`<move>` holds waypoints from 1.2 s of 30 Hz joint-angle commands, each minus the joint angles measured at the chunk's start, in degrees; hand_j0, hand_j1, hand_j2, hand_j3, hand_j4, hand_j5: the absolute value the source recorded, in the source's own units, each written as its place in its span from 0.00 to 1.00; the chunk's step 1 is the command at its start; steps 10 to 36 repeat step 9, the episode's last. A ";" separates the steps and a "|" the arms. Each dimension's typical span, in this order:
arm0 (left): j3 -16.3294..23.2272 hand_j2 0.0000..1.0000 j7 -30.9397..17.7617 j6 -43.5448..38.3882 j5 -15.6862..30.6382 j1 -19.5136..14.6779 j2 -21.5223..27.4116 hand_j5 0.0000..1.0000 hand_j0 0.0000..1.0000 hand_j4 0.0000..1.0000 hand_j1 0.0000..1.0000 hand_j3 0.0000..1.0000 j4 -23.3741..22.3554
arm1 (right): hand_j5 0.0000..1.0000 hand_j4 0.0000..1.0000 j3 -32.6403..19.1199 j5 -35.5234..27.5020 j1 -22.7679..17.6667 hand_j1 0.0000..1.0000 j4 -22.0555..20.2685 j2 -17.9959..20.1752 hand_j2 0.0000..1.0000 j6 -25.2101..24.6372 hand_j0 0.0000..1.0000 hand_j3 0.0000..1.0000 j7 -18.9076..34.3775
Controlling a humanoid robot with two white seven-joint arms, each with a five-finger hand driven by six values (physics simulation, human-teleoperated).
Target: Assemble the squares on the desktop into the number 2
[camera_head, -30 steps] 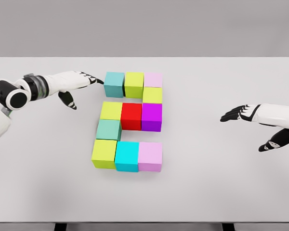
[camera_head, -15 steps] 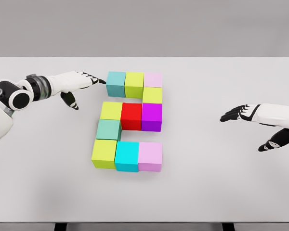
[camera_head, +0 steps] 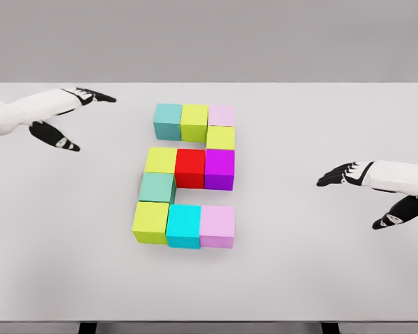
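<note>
Obstacle: I am seeing the block cluster [camera_head: 188, 174] occupying mid-table.
Free room: I am seeing bare table [camera_head: 299, 264] lying open on both flanks.

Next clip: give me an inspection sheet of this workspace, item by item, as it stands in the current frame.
Surface: flat white tabletop, bare around the blocks.
Job's things: eleven coloured cubes forming a 2. Top row teal cube, olive cube, pale pink cube; yellow-green cube below; middle row yellow cube, red cube, magenta cube; sea-green cube; bottom row lime cube, cyan cube, lilac cube.
Clutter: nothing seen.
Grippers: left hand open, apart from blocks; right hand open, at right.
Cables: nothing seen.
Surroundings: plain grey backdrop.
</note>
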State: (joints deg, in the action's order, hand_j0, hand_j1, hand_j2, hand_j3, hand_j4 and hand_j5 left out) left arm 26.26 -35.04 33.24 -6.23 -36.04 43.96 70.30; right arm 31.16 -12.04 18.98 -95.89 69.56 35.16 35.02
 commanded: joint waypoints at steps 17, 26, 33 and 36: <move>-1.30 1.00 0.04 1.76 26.53 10.37 6.93 1.00 1.00 1.00 1.00 1.00 -3.51 | 1.00 1.00 -0.31 -0.27 -0.70 1.00 0.26 -2.06 1.00 -0.16 1.00 1.00 -0.02; -1.30 1.00 0.04 1.76 26.53 10.37 6.93 1.00 1.00 1.00 1.00 1.00 -3.51 | 1.00 1.00 -0.31 -0.27 -0.70 1.00 0.26 -2.06 1.00 -0.16 1.00 1.00 -0.02; -1.30 1.00 0.04 1.76 26.53 10.37 6.93 1.00 1.00 1.00 1.00 1.00 -3.51 | 1.00 1.00 -0.31 -0.27 -0.70 1.00 0.26 -2.06 1.00 -0.16 1.00 1.00 -0.02; -1.30 1.00 0.04 1.76 26.53 10.37 6.93 1.00 1.00 1.00 1.00 1.00 -3.51 | 1.00 1.00 -0.31 -0.27 -0.70 1.00 0.26 -2.06 1.00 -0.16 1.00 1.00 -0.02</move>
